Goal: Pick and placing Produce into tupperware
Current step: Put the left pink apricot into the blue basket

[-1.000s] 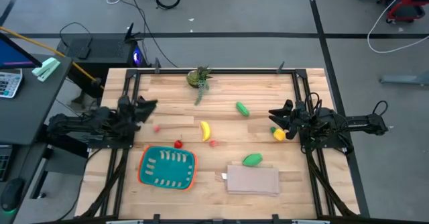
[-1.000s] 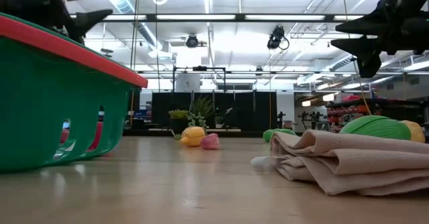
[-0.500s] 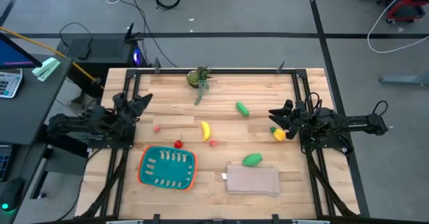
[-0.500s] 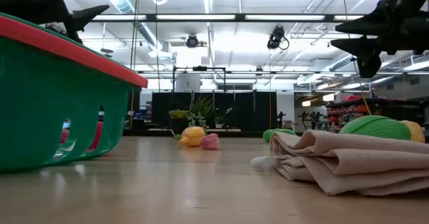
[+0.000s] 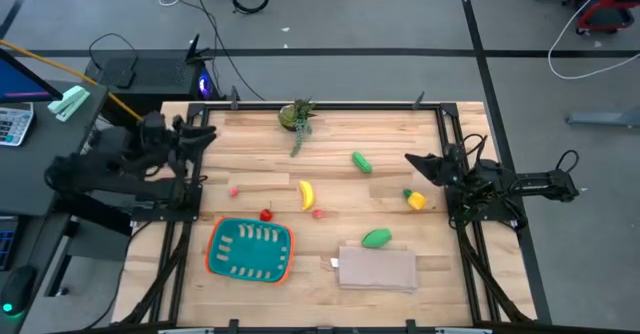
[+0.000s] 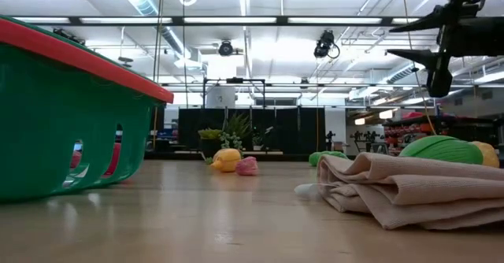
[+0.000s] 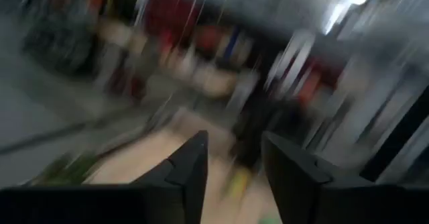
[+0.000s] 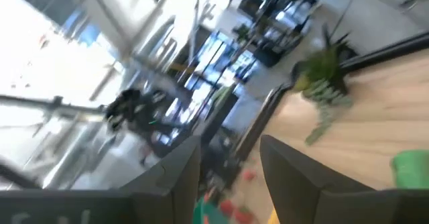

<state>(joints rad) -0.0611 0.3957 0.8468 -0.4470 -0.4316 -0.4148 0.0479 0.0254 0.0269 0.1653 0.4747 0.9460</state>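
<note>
The left wrist view is one big smear, so past the dark fingers [image 7: 194, 167] only fuzzy patches of colour show; nothing there can be named. In the low view the teal tray [image 6: 71, 129] is cut off at the picture's edge; the folded beige cloth [image 6: 409, 188] hides the bottom of a green toy piece [image 6: 441, 149].

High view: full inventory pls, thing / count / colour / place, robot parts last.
tupperware: 1, teal with orange rim, near left, nothing in it
banana: 1, yellow, centre
green pieces: 2, one far of centre, one beside the slab
red pieces: 3, tiny, around the banana and the tupperware
yellow piece: 1, green top, right
plant: 1, green, far edge
slab: 1, beige, near right
left pincer: open, empty, far left edge
right pincer: open, empty, just beyond the yellow piece
</note>
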